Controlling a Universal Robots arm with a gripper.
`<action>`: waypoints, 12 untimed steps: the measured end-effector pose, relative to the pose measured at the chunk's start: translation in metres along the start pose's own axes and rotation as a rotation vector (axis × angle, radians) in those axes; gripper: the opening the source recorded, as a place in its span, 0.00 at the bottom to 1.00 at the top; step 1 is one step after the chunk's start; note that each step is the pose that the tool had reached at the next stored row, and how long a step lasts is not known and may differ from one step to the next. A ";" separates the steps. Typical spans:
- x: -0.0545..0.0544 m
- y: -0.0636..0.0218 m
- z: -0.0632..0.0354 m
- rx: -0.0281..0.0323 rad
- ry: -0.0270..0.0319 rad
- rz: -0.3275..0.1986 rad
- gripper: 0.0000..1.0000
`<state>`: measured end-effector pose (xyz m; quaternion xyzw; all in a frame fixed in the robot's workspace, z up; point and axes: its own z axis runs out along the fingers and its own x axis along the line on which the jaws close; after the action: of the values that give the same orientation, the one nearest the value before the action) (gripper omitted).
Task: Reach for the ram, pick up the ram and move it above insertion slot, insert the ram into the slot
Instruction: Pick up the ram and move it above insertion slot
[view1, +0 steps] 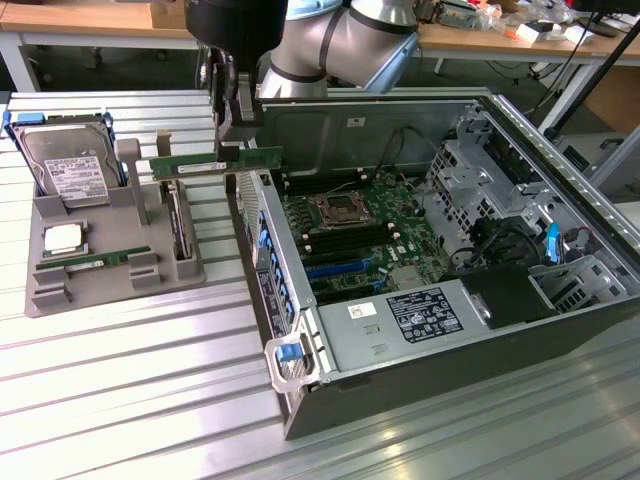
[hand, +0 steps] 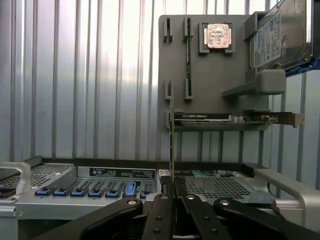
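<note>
**Ana:** What worries you in the exterior view?

**Me:** The ram (view1: 215, 163) hangs in the air over the gap between the gray tray (view1: 90, 295) and the open computer case (view1: 400, 380). It is well apart from the black slot (view1: 345, 243) on the board, and there are a few black slots there, so I cannot tell which one is meant. I think the ram could bump the case wall, because one end is just beside that wall. It could also slip, since the gripper (view1: 228, 148) pinches only a small spot near its middle.

**Ana:** And the arm?

**Me:** It reaches in from above. The gripper points down, and the stick lies long and level.

**Ana:** Now the wrist view?

**Me:** I see the ram (hand: 172, 150) edge-on, like a thin line. If it tips a little, I think it could miss the narrow slot or jam.

**Ana:** The jaws?

**Me:** The gripper (hand: 173, 199) has its jaws pressed together on the ram. It looks down over the case edge, with the gray tray (hand: 210, 85) beyond.
</note>
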<state>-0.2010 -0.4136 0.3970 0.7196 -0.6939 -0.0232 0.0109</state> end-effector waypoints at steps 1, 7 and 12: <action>0.000 -0.0017 -0.0001 0.0000 0.0001 0.000 0.12; 0.000 -0.0126 -0.0006 -0.0001 0.0001 0.000 0.12; 0.001 -0.0230 -0.0011 0.0000 0.0000 0.000 0.12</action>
<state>-0.1779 -0.4136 0.3970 0.7196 -0.6939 -0.0232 0.0109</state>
